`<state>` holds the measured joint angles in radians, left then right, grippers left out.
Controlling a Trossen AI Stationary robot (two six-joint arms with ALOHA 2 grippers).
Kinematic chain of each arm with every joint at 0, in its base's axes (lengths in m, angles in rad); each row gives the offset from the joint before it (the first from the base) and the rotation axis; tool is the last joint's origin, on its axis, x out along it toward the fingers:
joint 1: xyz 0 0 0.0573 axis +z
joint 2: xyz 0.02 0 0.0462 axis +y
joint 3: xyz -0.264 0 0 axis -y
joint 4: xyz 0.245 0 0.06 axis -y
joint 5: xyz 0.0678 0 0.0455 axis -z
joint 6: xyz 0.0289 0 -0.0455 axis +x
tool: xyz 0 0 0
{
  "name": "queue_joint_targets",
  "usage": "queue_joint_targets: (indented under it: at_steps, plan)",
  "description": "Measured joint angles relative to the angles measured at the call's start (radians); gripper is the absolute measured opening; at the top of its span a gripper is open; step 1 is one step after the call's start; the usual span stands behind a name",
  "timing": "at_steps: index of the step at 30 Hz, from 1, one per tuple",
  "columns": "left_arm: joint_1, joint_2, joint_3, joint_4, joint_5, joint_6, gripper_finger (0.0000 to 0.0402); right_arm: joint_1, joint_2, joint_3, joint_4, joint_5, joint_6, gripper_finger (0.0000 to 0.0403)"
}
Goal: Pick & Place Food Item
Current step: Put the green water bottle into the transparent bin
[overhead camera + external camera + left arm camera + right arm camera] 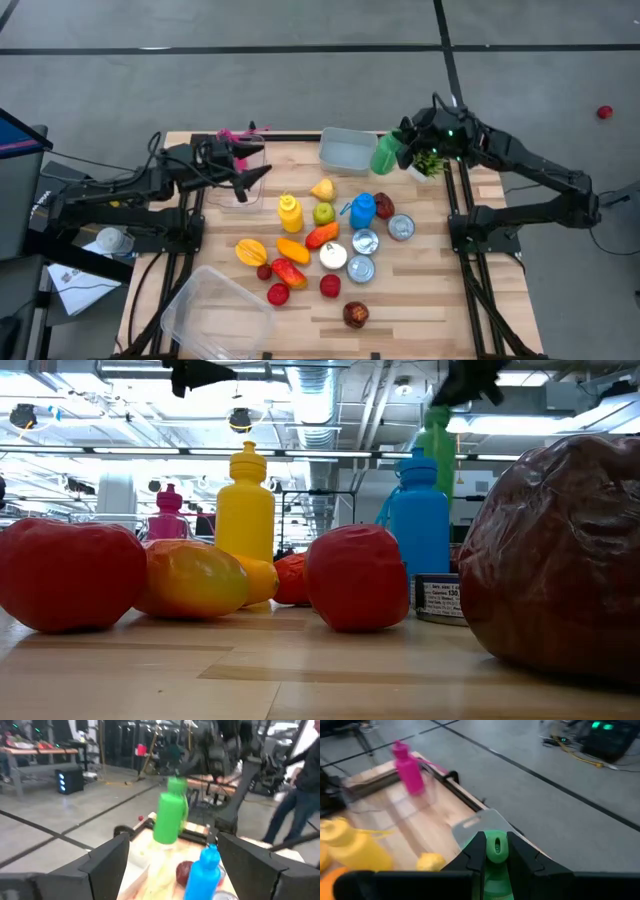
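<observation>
My right gripper [405, 143] is shut on a green bottle [386, 153], carried above the table's far right part beside a clear bin [347, 150]. In the low view the green bottle [437, 445] hangs behind the blue bottle [418, 525]. In the left wrist view the green bottle [168, 815] shows in the air. My left gripper [250, 167] is open and held above the far left part, near a pink bottle [238, 136] that stands in a clear container [238, 185]. Its fingers touch nothing. My right gripper [495, 856] pinches the green bottle's cap end [495, 847] between its two fingers [475, 854], with one finger on each side. The bottle is lifted clear of the table and hangs below the gripper, slightly tilted, as the bottle's body [168, 817] shows.
Toy food crowds the table's middle: a yellow bottle [289, 212], a blue bottle [362, 210], several cans [362, 243], red fruit [355, 314], a mango [250, 251]. A clear tub [215, 310] lies at the near left. A green plant piece [428, 163] sits far right.
</observation>
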<state>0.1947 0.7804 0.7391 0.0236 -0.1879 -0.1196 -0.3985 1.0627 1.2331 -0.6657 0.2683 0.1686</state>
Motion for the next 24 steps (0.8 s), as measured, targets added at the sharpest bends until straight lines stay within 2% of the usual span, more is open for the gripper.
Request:
queue_joint_targets:
  at_steps: [11,19,24]
  plan:
    - [0.000,0.078,0.000,0.105,0.145,-0.045,0.0294,0.075,0.321,0.314,-0.017,-0.244,-0.091,0.0044]
    - [-0.001,0.094,0.001,0.116,0.220,-0.042,0.0294,0.164,0.533,0.511,-0.015,-0.336,-0.125,0.0044]
    - [-0.022,0.104,0.000,0.114,0.238,0.002,0.0306,0.218,0.628,0.622,-0.036,-0.350,-0.163,0.0044]
